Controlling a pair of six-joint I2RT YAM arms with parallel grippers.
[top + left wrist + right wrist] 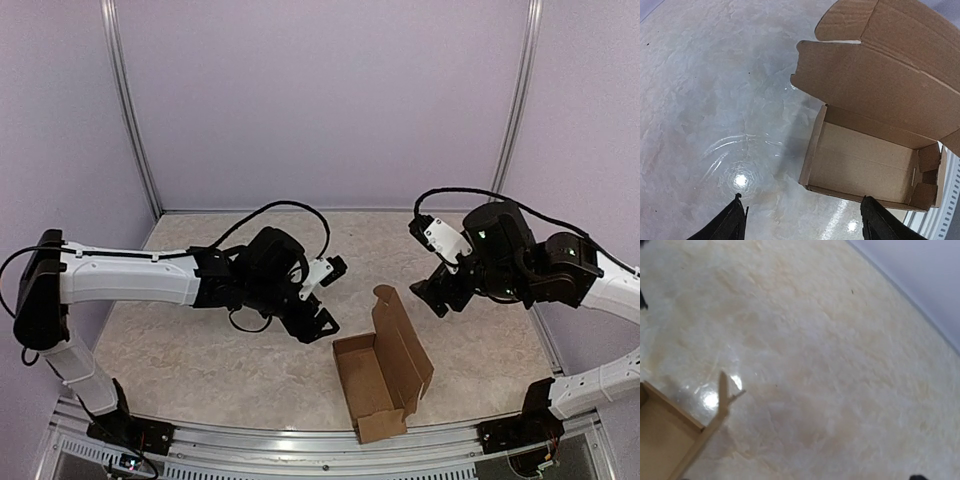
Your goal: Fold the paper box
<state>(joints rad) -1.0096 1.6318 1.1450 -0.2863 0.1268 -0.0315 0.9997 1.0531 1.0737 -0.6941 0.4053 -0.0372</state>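
The paper box (372, 378) is a brown cardboard oblong lying near the table's front edge, its tray open upward and its lid flap (402, 338) standing upright along the right side. My left gripper (316, 324) hovers just left of the box, open and empty. In the left wrist view its fingers (733, 223) stand far apart, with the box (865, 165) ahead and to the right. My right gripper (438, 296) hangs above the table right of the lid and holds nothing. Only one dark fingertip (918, 477) shows in the right wrist view, with the box corner (665, 440) at lower left.
The beige marbled tabletop (220, 350) has a metal rail (300, 440) along the front edge. Lilac walls enclose the back and sides. Both arm bases sit at the near corners.
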